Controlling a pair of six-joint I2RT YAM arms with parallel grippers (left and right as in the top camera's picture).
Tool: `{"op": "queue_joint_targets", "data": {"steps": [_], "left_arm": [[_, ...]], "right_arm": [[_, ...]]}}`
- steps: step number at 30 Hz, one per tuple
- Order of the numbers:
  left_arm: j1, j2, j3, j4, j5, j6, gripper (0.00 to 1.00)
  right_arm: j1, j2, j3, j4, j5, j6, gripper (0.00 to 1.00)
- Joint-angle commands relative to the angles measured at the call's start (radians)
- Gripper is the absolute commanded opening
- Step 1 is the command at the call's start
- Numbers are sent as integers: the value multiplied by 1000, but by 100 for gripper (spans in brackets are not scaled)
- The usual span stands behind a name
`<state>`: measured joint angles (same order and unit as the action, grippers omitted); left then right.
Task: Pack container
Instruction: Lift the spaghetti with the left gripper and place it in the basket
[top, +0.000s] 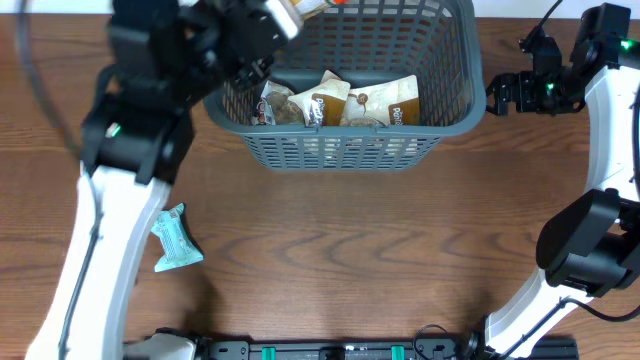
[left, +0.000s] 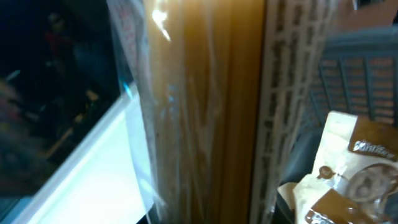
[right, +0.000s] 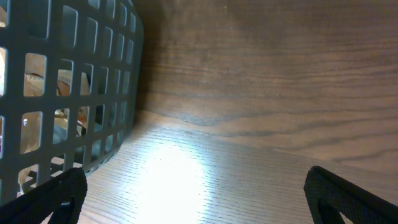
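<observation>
Table of brown wood grain, matt and evenly lit from overhead, with a bright patch of glare in the right wrist view. Along the near edge, a black rail with green marks. Behind the load in the left wrist view, only a dark, blurred background and a bright white surface at the left.

Basket at the far middle of the table, dark grey with lattice walls, its far side cut off by the top of the overhead view. Inside, against the near wall, brown-and-white pouches leaning together.

Left end effector up over the basket's left end, clenched on a pasta pack. Long yellow strands in clear wrap, filling most of the wrist view. Own fingers hidden there. To the right of the pack, a stretch of basket wall and two pouches.

Right end effector released, jaws wide apart, low over bare table just beside the basket's right wall, apart from it.

Teal packet flat on the table at the near left, beside the left arm, well apart from the basket.
</observation>
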<state>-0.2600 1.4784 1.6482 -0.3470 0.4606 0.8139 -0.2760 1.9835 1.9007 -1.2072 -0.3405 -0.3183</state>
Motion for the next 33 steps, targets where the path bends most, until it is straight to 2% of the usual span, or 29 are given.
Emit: {"op": "queue_joint_targets", "data": {"steps": [1, 9, 16, 20, 22, 26, 33], "left_arm": [[-3, 79, 47, 54, 87, 54, 6], [-52, 270, 47, 19, 98, 53, 6], [-84, 330, 46, -63, 97, 54, 8], [-84, 335, 33, -101, 96, 54, 16], [-83, 340, 30, -113, 76, 54, 17], [-83, 356, 29, -128, 57, 54, 28], [-83, 358, 30, -131, 51, 53, 35]], "right_arm": [[3, -2, -7, -2, -8, -11, 99], [3, -2, -7, -7, -8, -11, 99], [3, -2, -7, -13, -8, -12, 99], [3, -2, -7, -13, -8, -12, 99], [3, -2, -7, -15, -8, -12, 99], [3, -2, -7, -18, -8, -12, 99], [3, -2, -7, -27, -7, -12, 99]]}}
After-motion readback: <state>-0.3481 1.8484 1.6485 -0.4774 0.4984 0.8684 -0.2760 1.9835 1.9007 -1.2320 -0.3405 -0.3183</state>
